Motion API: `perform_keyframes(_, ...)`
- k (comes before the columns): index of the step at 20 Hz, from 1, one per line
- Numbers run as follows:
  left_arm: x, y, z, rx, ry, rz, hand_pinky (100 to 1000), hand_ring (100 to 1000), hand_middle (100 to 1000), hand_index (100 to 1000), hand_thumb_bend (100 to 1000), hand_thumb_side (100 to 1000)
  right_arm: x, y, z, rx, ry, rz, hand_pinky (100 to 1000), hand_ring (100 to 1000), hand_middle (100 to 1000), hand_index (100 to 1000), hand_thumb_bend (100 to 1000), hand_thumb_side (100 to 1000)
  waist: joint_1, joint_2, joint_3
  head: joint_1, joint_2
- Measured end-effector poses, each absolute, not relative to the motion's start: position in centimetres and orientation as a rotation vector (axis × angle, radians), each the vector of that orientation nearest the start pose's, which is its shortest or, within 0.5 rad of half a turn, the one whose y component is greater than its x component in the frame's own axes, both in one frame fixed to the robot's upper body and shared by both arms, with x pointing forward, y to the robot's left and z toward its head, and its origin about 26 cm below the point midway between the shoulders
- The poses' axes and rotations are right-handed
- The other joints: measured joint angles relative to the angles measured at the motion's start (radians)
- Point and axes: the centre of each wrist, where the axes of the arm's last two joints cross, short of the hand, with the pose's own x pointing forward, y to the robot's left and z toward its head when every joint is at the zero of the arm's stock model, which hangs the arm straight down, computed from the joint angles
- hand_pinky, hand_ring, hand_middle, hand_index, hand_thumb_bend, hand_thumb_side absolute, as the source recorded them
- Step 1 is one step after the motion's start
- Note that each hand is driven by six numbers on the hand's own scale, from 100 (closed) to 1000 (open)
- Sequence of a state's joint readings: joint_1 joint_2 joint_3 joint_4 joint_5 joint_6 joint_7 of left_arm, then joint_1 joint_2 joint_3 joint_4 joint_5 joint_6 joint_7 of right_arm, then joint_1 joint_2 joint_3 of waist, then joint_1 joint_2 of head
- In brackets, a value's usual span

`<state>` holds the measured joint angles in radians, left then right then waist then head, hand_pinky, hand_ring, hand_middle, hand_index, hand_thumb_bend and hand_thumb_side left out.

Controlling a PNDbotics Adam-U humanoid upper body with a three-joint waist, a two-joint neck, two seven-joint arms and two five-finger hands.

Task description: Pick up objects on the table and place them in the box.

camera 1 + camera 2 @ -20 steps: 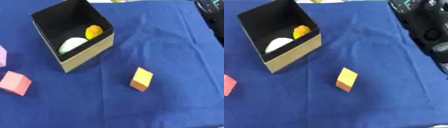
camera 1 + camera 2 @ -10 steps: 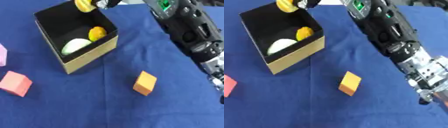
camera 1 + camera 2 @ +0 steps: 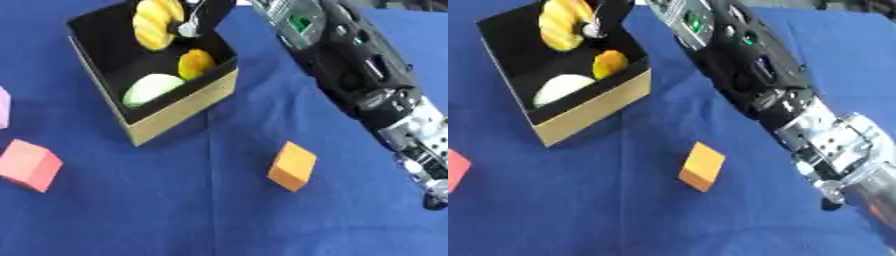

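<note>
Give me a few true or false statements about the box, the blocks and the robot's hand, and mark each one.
1. The right hand holds a yellow ridged object above the box. True.
2. The box is empty. False: a pale rounded item and an orange item lie inside.
3. The orange block sits on the blue cloth outside the box. True.
4. The pink block is inside the box. False: it lies on the cloth, left of the box.
5. The orange block touches the box. False: they are apart.
</note>
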<state>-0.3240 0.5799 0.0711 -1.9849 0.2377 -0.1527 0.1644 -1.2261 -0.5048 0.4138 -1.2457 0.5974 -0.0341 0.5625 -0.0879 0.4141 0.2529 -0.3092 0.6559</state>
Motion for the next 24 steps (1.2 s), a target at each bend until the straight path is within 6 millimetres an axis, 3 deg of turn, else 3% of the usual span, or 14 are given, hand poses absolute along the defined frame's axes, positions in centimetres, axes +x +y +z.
perform_keyframes(7, 29.7, 30.9, 23.5, 0.206, -2.452, -0.250, 827, 777, 756, 908, 234, 790, 43.8, -16.4, 34.9, -0.854, -1.679, 1.751, 833, 814, 755, 801, 518, 128, 0.000, 0.000, -0.003, 0.005, -0.001)
perform_keyframes(10, 29.6, 31.1, 23.1, 0.212, -2.439, -0.249, 826, 777, 756, 908, 233, 793, 43.0, -16.8, 35.2, -0.855, -1.724, 1.749, 834, 806, 738, 788, 510, 120, 0.004, -0.005, -0.018, 0.011, 0.004)
perform_keyframes(13, 29.5, 31.2, 22.7, 0.226, -2.421, -0.247, 825, 777, 756, 907, 232, 794, 40.7, -17.9, 35.9, -0.871, -1.769, 1.790, 837, 809, 738, 788, 515, 130, 0.006, -0.020, -0.038, 0.024, 0.012)
perform_keyframes(17, 29.4, 31.4, 22.3, 0.236, -2.405, -0.244, 824, 777, 756, 907, 232, 795, 36.2, -20.2, 35.8, -0.865, -1.786, 1.850, 837, 810, 740, 789, 525, 139, 0.012, -0.027, -0.062, 0.044, 0.021)
perform_keyframes(18, 29.4, 31.4, 22.2, 0.238, -2.401, -0.243, 824, 777, 756, 907, 231, 795, 35.0, -20.7, 35.6, -0.857, -1.783, 1.859, 836, 810, 741, 789, 609, 127, 0.015, -0.028, -0.068, 0.047, 0.021)
perform_keyframes(19, 29.3, 31.4, 22.2, 0.239, -2.400, -0.242, 823, 777, 757, 907, 231, 795, 33.7, -21.2, 35.4, -0.849, -1.782, 1.865, 836, 810, 741, 789, 527, 141, 0.019, -0.029, -0.072, 0.052, 0.021)
perform_keyframes(21, 29.3, 31.4, 22.1, 0.242, -2.399, -0.242, 823, 777, 758, 907, 231, 796, 31.5, -22.1, 34.9, -0.827, -1.781, 1.877, 837, 811, 742, 790, 528, 143, 0.027, -0.033, -0.083, 0.058, 0.022)
perform_keyframes(24, 29.3, 31.5, 22.0, 0.246, -2.393, -0.242, 822, 777, 758, 907, 229, 798, 30.2, -23.7, 33.8, -0.795, -1.777, 1.896, 839, 814, 745, 793, 527, 145, 0.041, -0.034, -0.098, 0.068, 0.022)
